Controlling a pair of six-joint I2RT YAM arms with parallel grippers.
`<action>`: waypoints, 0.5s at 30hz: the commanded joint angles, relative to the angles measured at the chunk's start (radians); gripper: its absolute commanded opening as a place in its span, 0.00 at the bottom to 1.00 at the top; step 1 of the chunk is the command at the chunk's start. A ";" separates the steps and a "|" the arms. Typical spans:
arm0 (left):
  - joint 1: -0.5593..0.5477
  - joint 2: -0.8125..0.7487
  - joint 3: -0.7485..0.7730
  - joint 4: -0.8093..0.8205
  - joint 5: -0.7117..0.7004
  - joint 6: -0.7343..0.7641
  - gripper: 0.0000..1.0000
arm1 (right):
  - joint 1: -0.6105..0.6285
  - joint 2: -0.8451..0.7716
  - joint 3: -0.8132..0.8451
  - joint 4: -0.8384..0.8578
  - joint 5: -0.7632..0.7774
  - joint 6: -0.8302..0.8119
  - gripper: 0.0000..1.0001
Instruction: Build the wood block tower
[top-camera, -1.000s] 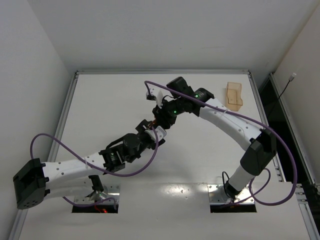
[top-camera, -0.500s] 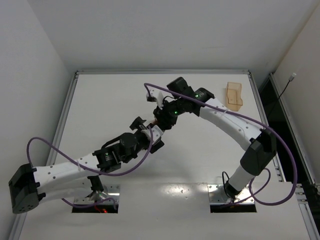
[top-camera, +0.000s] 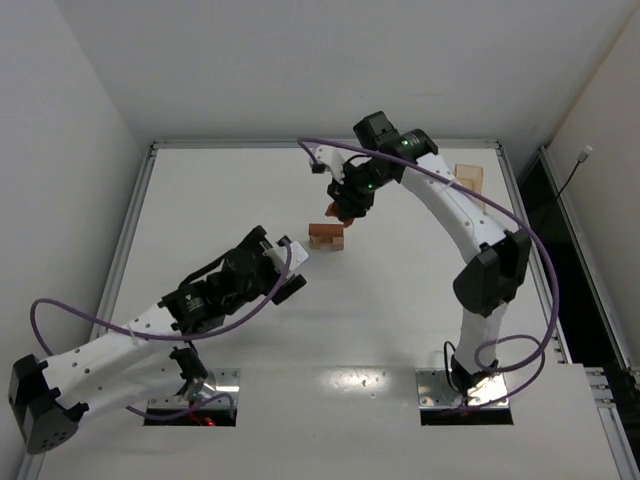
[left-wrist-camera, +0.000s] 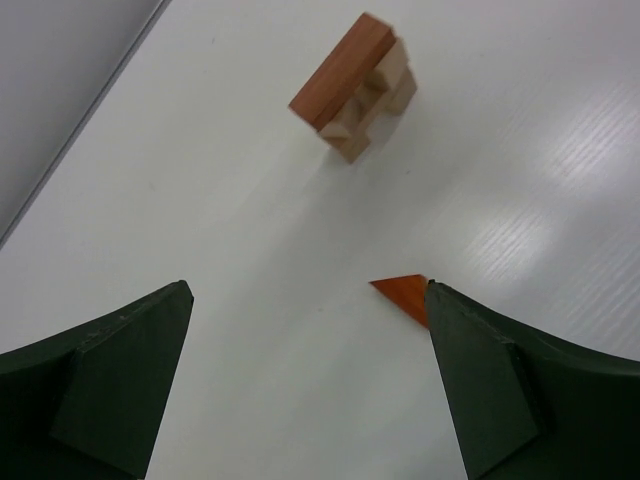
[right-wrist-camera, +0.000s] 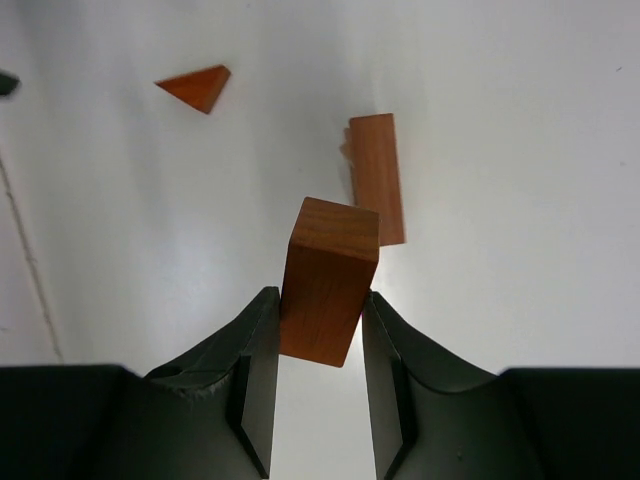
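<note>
The wood block tower (top-camera: 327, 236) stands mid-table, a reddish-brown bar (left-wrist-camera: 340, 70) lying across light tan pieces (left-wrist-camera: 385, 95). My right gripper (right-wrist-camera: 320, 295) is shut on a reddish-brown rectangular block (right-wrist-camera: 325, 275) and hovers just beyond the tower (right-wrist-camera: 377, 175), seen from above as the right gripper (top-camera: 343, 208). My left gripper (left-wrist-camera: 306, 290) is open and empty, short of the tower on its near-left side. A reddish-brown triangle (left-wrist-camera: 405, 297) lies flat on the table beside the left gripper's right finger (left-wrist-camera: 500, 390); the same triangle (right-wrist-camera: 197, 86) shows in the right wrist view.
A flat light-tan tray (top-camera: 468, 180) lies at the far right of the table, partly behind the right arm. Raised metal rails (top-camera: 135, 215) border the table. Purple cables loop off both arms.
My left gripper opened and drew back toward the near left, away from the tower. The right arm swung toward the far side, still holding its block.
</note>
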 joint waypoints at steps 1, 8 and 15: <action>0.114 0.023 0.095 -0.139 0.133 0.010 1.00 | -0.015 0.095 0.153 -0.166 0.003 -0.259 0.00; 0.372 0.121 0.192 -0.237 0.288 -0.071 1.00 | -0.006 0.237 0.342 -0.307 0.101 -0.457 0.00; 0.589 0.215 0.262 -0.237 0.440 -0.137 1.00 | -0.006 0.301 0.348 -0.307 0.122 -0.509 0.00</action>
